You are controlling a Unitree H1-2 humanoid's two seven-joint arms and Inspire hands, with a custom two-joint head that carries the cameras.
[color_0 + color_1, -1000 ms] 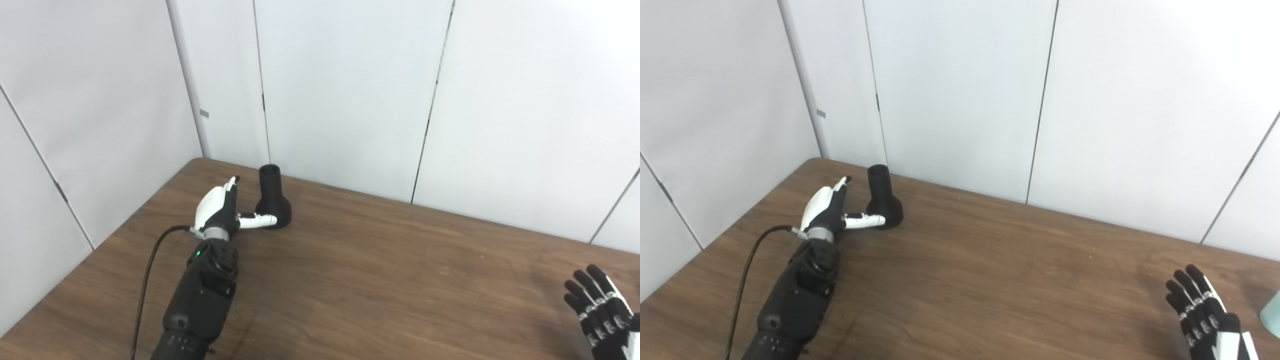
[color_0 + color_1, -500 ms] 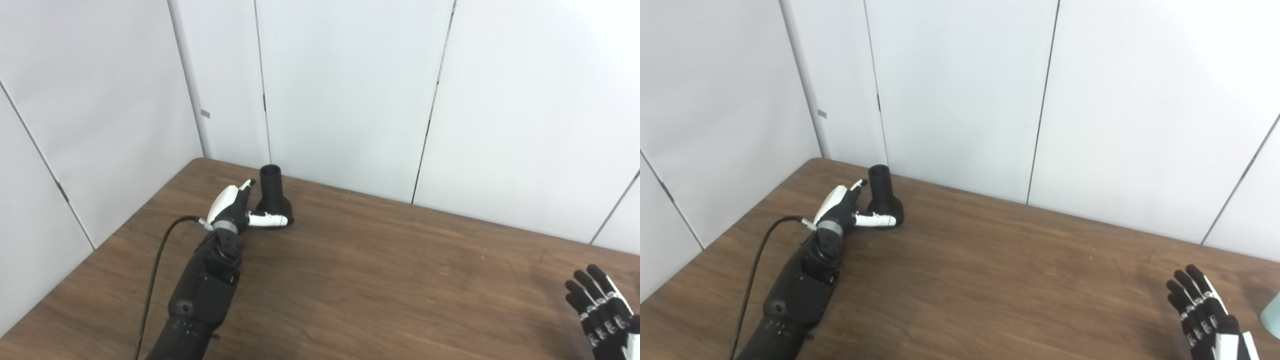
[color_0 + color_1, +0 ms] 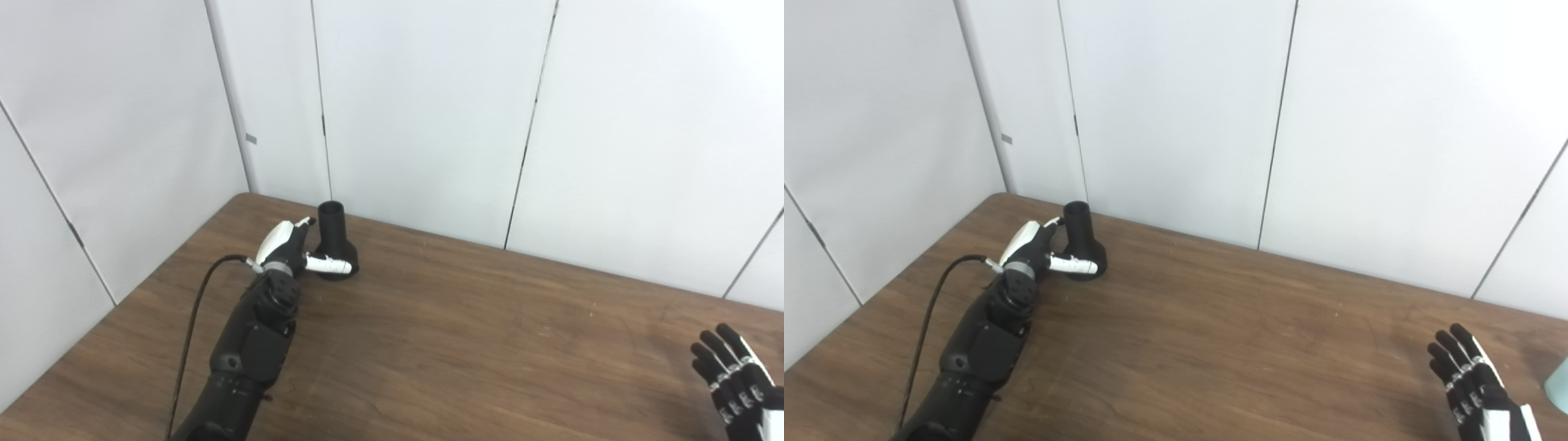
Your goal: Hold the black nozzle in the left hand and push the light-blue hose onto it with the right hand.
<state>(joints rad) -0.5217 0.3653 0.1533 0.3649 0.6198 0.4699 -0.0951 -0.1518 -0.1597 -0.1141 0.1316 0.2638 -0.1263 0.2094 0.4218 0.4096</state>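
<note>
The black nozzle (image 3: 334, 242) stands upright on its flared base at the far left of the brown table (image 3: 465, 343), narrow tube end up. My left hand (image 3: 286, 246) is open right beside it on its left. The thumb lies across the front of the base and the fingers reach toward the neck without closing round it. My right hand (image 3: 738, 384) is open at the bottom right, fingers spread, holding nothing. Only a small piece of the light-blue hose (image 3: 1559, 384) shows at the right edge of the right eye view, to the right of that hand.
White panel walls (image 3: 429, 110) close off the table at the back and on the left, just behind the nozzle. A black cable (image 3: 193, 324) trails from my left wrist along the arm.
My left hand has moved only a little forward and rightward beside the nozzle, thumb still across its base. The nozzle and my right hand have barely moved.
</note>
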